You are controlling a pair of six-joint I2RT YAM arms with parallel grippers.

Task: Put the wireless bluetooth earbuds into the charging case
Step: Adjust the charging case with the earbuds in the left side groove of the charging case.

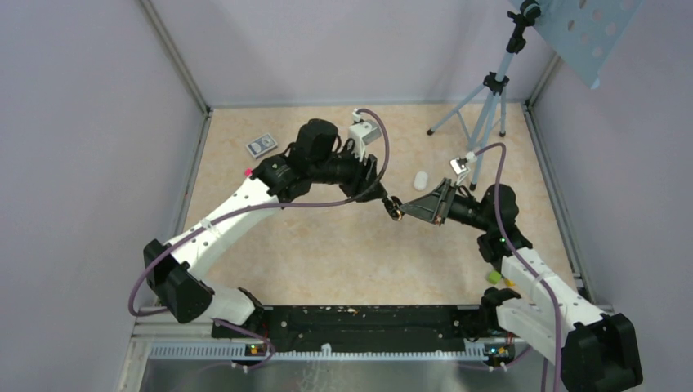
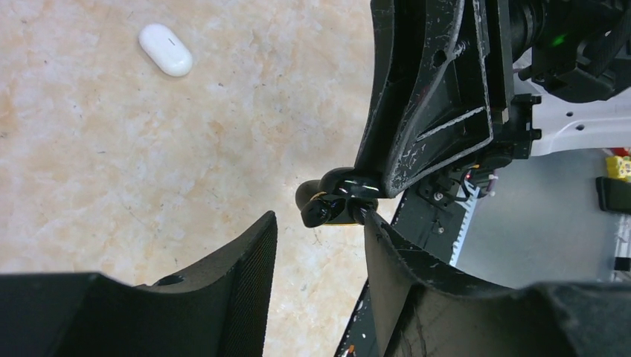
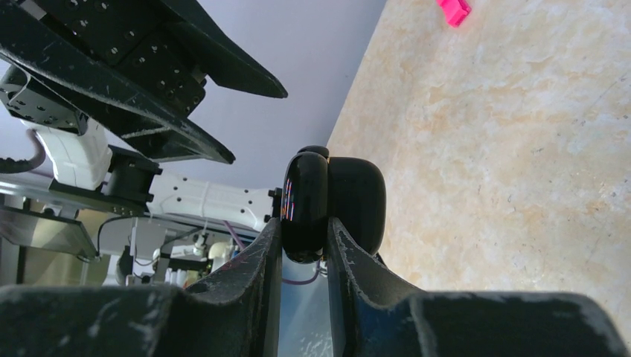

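The left arm (image 1: 237,204) is reaching up from its base at the near left, bending sharply at the elbow and turning its wrist rightward toward the middle. The left gripper (image 2: 320,227) is holding its jaws apart, its tips pointing at the right gripper (image 1: 406,207). The right arm (image 1: 523,269) is stretching up and leftward from the near right, and its gripper is pinching the charging case (image 3: 305,197) between closed jaws, the two grippers nearly meeting tip to tip.
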